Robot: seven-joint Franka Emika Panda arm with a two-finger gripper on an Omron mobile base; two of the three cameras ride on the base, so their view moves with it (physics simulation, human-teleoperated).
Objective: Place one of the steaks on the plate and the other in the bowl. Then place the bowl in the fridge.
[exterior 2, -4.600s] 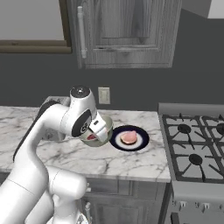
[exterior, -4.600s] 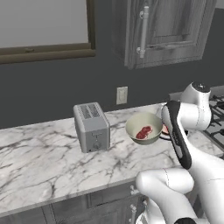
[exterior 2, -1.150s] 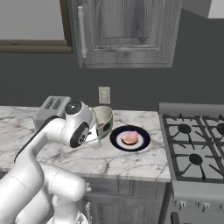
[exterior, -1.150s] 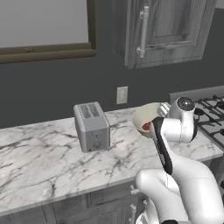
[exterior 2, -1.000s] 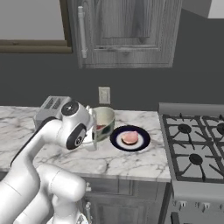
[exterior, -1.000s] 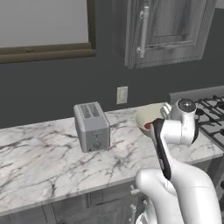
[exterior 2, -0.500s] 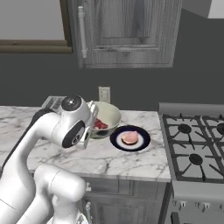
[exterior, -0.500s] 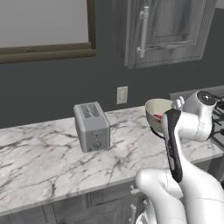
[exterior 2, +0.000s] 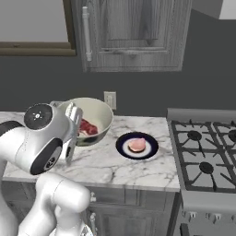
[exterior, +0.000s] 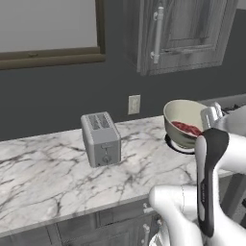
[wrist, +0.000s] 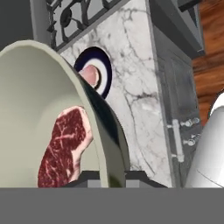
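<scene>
The gripper (wrist: 109, 177) is clamped on the rim of the bowl (exterior 2: 94, 117), one finger inside the wall and one outside, as the hand view shows. The pale cream-green bowl hangs lifted above the marble counter (exterior: 53, 168), tilted so its opening faces partly sideways. Inside it lies the darker red steak (wrist: 63, 146) with white marbling, resting against the lower inner wall — it shows in the right base view too, just under the near rim.

The plate (exterior 2: 150, 146) sits flat on the counter, to the right of the bowl in the right base view and near the gas stove (exterior 2: 205, 156). The pale pink steak (exterior 2: 137, 144) lies at its centre. In the hand view the plate's navy rim and a part of the pink steak peep out from behind the bowl's wall.

A silver toaster (exterior: 101, 138) stands upright on the counter, well apart from the bowl on its left in the left base view — a wall outlet (exterior: 134, 104) is behind, between the two
</scene>
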